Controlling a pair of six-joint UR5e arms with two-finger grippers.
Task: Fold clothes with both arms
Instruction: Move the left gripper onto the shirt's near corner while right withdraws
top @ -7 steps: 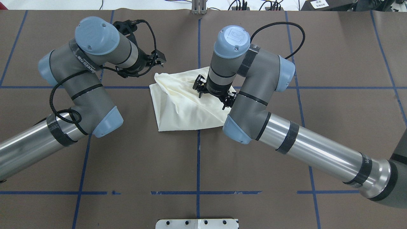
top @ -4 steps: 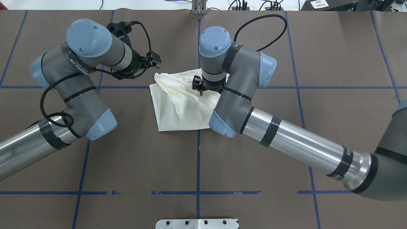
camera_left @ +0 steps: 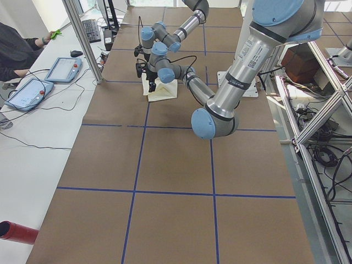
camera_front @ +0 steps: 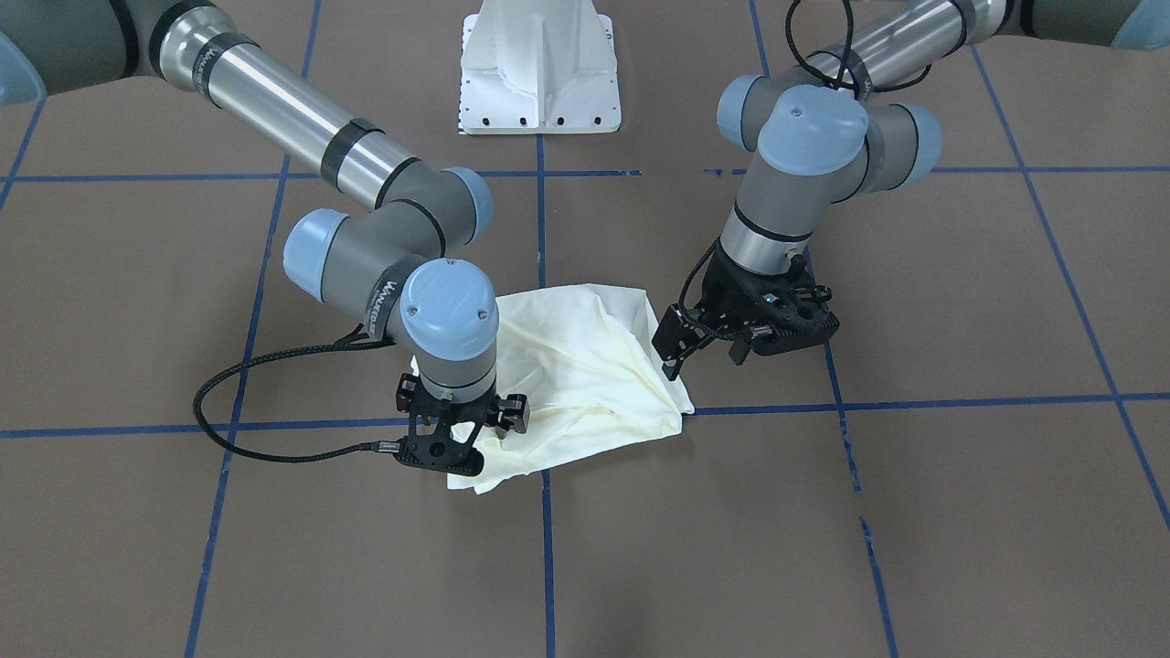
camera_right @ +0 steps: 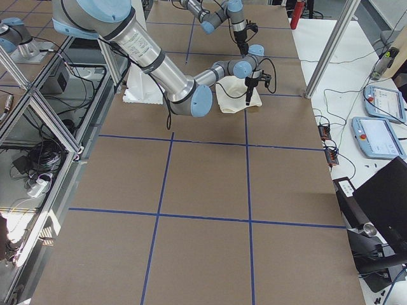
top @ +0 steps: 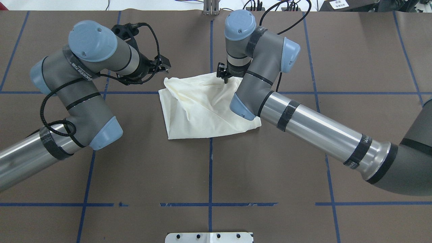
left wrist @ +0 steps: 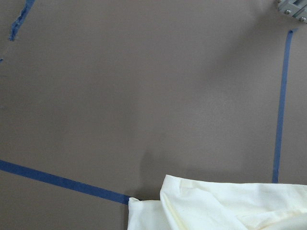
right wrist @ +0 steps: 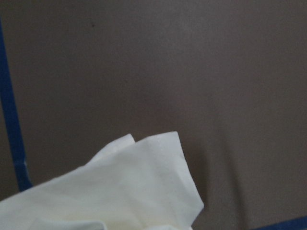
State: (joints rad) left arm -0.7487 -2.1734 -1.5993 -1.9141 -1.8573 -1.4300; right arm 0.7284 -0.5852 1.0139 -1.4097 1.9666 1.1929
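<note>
Cream soft-fabric T-shirt [top: 195,111] sits mid-table on the brown paper-covered table [top: 303,50], bunched into a rough, part-folded wedge over the crossing of the blue tape grid lines [top: 354,92]. Plain side up, no print showing.

Black two-finger left gripper [top: 166,66]: hangs just beside the shirt's far-left corner, fingers parted, nothing in them, not touching cloth as far as I can see.

Black two-finger right gripper [top: 225,79]: pointing down onto the shirt's far edge, right of centre. Fingers visible and open in the front view; its wrist view shows a layered corner of cloth up close but no fingers. It hasn't pinched the cloth.

Handling, my read:
- light and limp, no stiffness, so it will sag and drape from any pinch point
- stacked layers slide over each other, so a shallow pinch likely takes only the top layer
- not fragile, and friction on the paper looks low, so dragging will shift the whole pile

Grab points: far-left corner for the left, far-right corner or hem edge for the right. Pinch at the edges through all layers, both lifting together.
</note>
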